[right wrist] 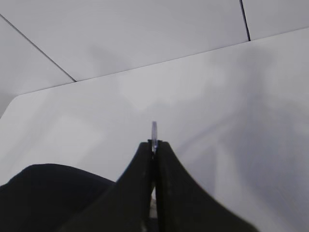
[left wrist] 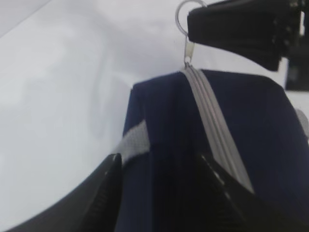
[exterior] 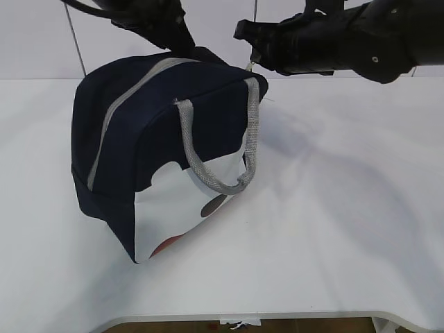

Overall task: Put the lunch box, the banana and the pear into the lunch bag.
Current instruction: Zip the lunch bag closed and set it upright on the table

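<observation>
The right gripper (right wrist: pixel 154 145) is pressed together on the ring pull (left wrist: pixel 186 17) at the far end of the zipper (left wrist: pixel 212 130), pinching its thin edge between the tips; that hold suits drawing the slider along the track. The left gripper (left wrist: pixel 159 166) stands spread over the near end of the bag (exterior: pixel 139 146), its fingers (left wrist: pixel 104 186) either side of the navy fabric beside a grey strap (left wrist: pixel 133 145); whether they touch the cloth I cannot tell; probably placed to steady the bag against the pull. The bag sits upright on the white table (exterior: pixel 347 229), zipper shut along its top; box, banana and pear are not visible, so they may already be inside.
</observation>
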